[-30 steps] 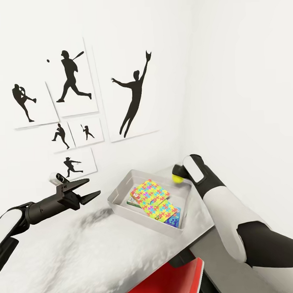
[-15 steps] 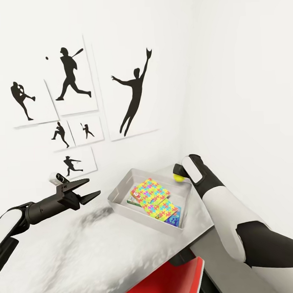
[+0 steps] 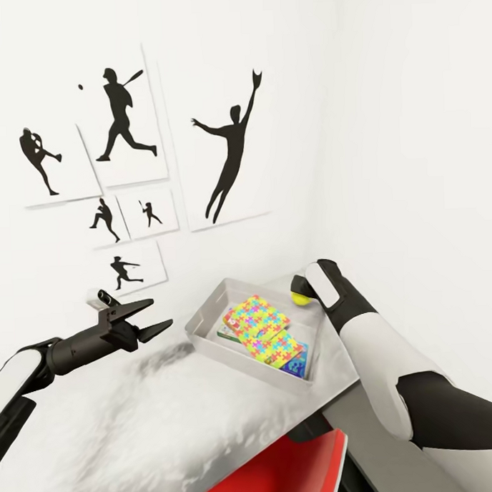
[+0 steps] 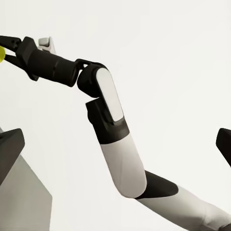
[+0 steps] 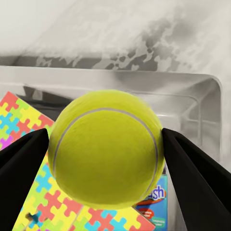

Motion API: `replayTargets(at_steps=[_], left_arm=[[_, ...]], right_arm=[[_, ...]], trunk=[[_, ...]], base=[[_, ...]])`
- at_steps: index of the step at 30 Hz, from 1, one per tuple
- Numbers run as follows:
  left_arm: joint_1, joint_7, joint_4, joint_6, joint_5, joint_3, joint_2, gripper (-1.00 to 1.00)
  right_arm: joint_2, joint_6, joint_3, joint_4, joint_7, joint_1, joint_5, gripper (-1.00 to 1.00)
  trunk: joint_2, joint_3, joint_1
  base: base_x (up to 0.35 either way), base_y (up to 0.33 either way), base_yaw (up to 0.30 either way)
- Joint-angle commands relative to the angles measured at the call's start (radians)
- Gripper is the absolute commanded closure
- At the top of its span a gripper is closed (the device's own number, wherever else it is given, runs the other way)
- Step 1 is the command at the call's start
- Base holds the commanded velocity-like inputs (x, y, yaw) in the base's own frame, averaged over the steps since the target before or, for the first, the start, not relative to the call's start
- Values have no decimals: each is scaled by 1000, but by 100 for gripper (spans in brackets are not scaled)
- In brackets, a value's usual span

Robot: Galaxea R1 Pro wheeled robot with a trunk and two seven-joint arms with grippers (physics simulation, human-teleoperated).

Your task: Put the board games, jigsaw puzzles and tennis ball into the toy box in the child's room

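- Camera has shifted a little since the earlier head frames: the wall pictures and toy box sit slightly elsewhere in view. Arms and ball look essentially unchanged relative to the box.
- Head view: right end effector (image 3: 299,292) is clenched on the tennis ball (image 3: 300,298), held over the far rim of the toy box (image 3: 206,326) on the table (image 3: 337,371).
- Head view: jigsaw puzzles (image 3: 258,324) lie stacked flat in the box, a blue board game (image 3: 295,364) tucked at the near end, a green-edged one under the stack.
- Head view: left end effector (image 3: 145,318) is released, fingers spread, grasping nothing, hovering over the table (image 3: 125,423), apart from the box.
- Left wrist view: right arm (image 4: 115,144) crosses the frame; the ball is a sliver at the edge.
- Right wrist view: ball (image 5: 107,144) pinched across its widest part, box interior below.
- Handling, my guess: ball is light, felt-covered, slightly springy; the current across-the-middle grip suits it. Likely to bounce or roll on release.
- Writing: a word ending "ish" on the blue box (image 5: 153,195); rest is hidden.
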Motion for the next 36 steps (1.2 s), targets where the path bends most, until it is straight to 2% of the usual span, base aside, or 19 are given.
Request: replayTargets(at_steps=[1,3,5,6,10,12,17,24,30,36], left_arm=[[-6,-6,1,0,-5,-4,-3,-100],[-42,-3,0,0,-5,-6,-6,-100],[-136,8,1,0,-5,-15,-9,-100],[-171,20,2,0,-5,-31,-11,-100],[-276,80,6,0,-4,-137,-18,-100],[-301,112,8,0,-4,-162,-19,-100],[-317,138,12,0,-4,-182,-21,-100],[-319,141,14,0,-5,-189,-21,-100],[-319,142,17,-1,-7,-209,-21,-100],[-319,142,17,-1,-8,-212,-21,-100]], right_arm=[[0,1,4,-1,-10,-1,-11,100],[-1,1,5,-1,-10,0,-11,100],[-1,1,4,-1,-10,0,-12,100],[-1,1,4,-1,-10,0,-11,100],[-2,2,4,-1,-10,0,-11,100],[-3,2,4,-1,-10,-1,-10,100],[-6,2,4,-1,-10,-1,-9,100],[-12,4,4,0,-10,-1,-9,100],[-16,5,4,0,-11,-1,-7,100],[-41,5,3,0,-11,-1,49,100]], trunk=[[-2,-4,1],[-2,-7,1],[-2,-10,1],[-2,-12,1],[-2,-18,1],[-2,-22,1],[-2,-30,1],[-2,-41,1],[-2,-51,1],[-2,-60,1]], base=[[0,0,68],[0,0,68],[0,0,69],[0,0,69],[0,0,69],[0,0,69],[0,0,69],[0,0,69],[0,0,69],[0,0,69]])
